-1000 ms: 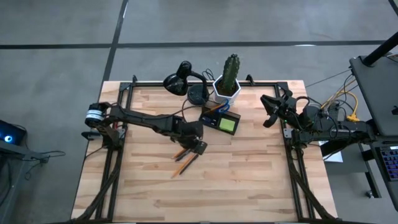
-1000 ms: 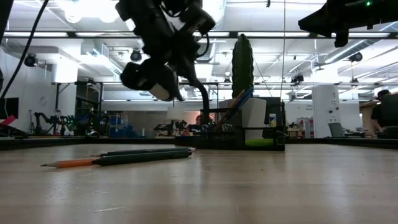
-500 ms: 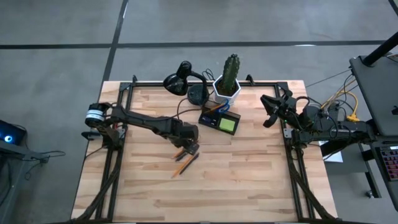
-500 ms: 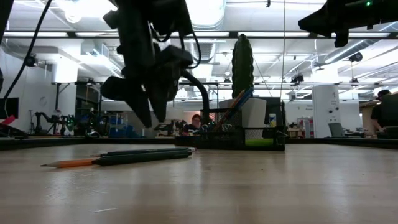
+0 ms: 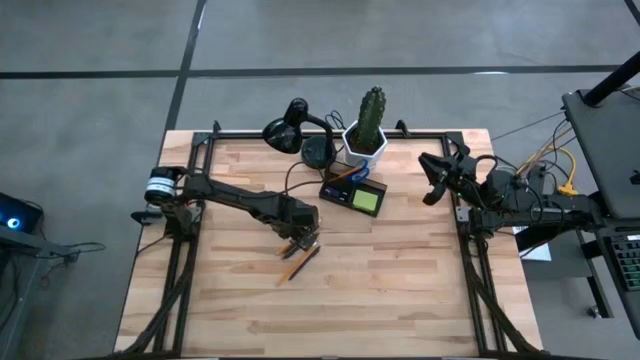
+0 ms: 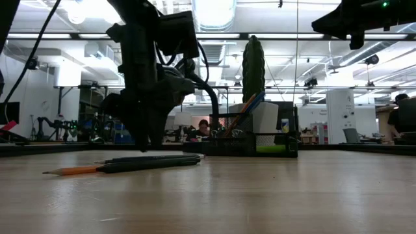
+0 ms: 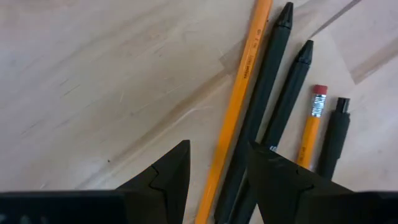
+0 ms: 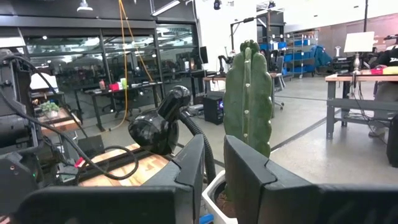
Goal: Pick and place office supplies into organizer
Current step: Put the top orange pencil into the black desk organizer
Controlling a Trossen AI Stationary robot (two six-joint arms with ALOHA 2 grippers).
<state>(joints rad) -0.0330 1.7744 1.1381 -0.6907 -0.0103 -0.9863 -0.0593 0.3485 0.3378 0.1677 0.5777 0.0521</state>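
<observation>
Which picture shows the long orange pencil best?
The left wrist view: the long orange pencil fills it, running between the left gripper's fingers. The high and low views show a thin sliver; the right wrist view shows none.

The high view looks straight down on the whole table (image 5: 400, 290). The low view sits at tabletop height, level, facing the room. Both share the pencils (image 6: 123, 166) and cactus (image 5: 372, 108). The left wrist view hangs close above those pencils; the right wrist view faces the cactus near 12 o'clock.
</observation>
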